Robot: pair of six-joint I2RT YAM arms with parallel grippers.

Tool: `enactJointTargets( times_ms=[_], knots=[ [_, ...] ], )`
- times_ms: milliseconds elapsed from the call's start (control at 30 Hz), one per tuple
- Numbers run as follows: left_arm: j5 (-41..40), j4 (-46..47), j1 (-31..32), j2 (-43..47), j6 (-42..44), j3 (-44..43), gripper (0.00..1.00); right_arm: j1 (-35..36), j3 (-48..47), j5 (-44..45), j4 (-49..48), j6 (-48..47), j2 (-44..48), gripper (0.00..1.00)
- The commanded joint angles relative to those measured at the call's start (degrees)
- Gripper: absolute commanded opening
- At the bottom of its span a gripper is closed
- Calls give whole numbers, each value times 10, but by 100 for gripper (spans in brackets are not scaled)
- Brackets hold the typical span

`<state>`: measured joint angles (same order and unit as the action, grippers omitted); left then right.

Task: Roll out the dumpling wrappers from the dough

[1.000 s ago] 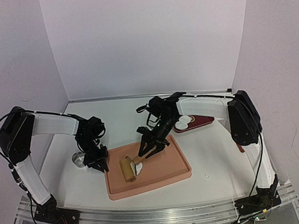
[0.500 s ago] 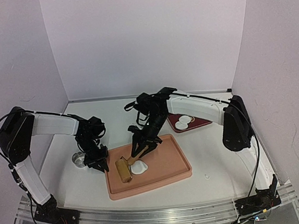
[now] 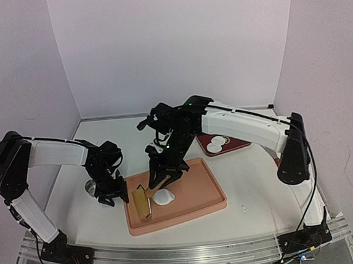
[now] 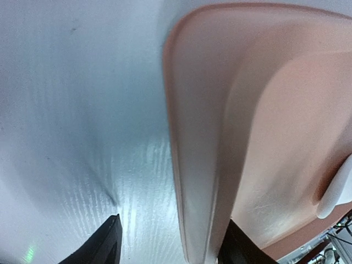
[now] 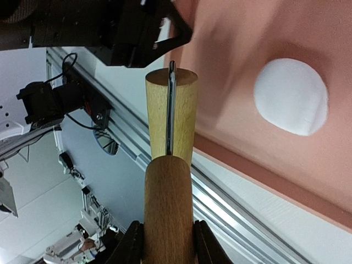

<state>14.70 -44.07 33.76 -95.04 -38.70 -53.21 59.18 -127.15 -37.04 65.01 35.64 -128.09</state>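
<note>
White worktop (image 3: pixel 255 187) carries everything, so I start there. On it, toward the near edge, sits the pink tray (image 3: pixel 197 189), the rolling surface. My left pincer (image 4: pixel 173 247) is down at the tray's left rim with its fingers (image 4: pixel 110 245) parted and the rim between them. I see a gap on the outer side, so it is open, not clamped. I judge it sits there to steady the tray against the push of rolling.

Near the far right corner of the worktop, just behind the tray, is a dark red plate (image 3: pixel 242 142) holding two finished wrappers (image 3: pixel 215 146), kept out of the roller's way.

The wooden roller (image 3: pixel 139 203) lies along the tray's left edge. My right pincer (image 3: pixel 157 178) is closed tight on its handle (image 5: pixel 168 198), which puts the barrel ahead of the wrist for a pass over the dough.

The dough (image 3: pixel 164 198) is a small round white pat in the near left part of the tray, just beside the barrel and not under it. It looks too thick, so more rolling is needed.

Smallest, a metal ring (image 3: pixel 90 187) sits just outside the tray's left edge, half hidden by the left arm
</note>
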Motion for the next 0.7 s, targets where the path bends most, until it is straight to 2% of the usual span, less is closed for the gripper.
enactJointTargets(
  times_ms=[0, 167, 367, 433, 500, 600, 667],
  knots=[
    [-65, -59, 3, 18, 50, -48, 63, -21, 71, 127, -20, 70, 124, 0],
    [-101, -99, 3, -27, 146, -161, 69, -48, 183, 198, -19, 130, 232, 0],
    [-104, -102, 2, -122, 262, -252, 68, -53, 239, 215, -20, 159, 268, 0],
    [-92, -104, 2, -155, 286, -278, 66, -53, 245, 216, -20, 164, 272, 0],
    [-80, -105, 2, -210, 311, -309, 59, -53, 246, 218, -20, 166, 276, 0],
    [-76, -86, 1, -244, 320, -325, 56, -53, 247, 214, -19, 167, 278, 0],
    [-77, -97, 1, -264, 322, -347, 48, -53, 246, 211, -19, 169, 279, 0]
  ],
)
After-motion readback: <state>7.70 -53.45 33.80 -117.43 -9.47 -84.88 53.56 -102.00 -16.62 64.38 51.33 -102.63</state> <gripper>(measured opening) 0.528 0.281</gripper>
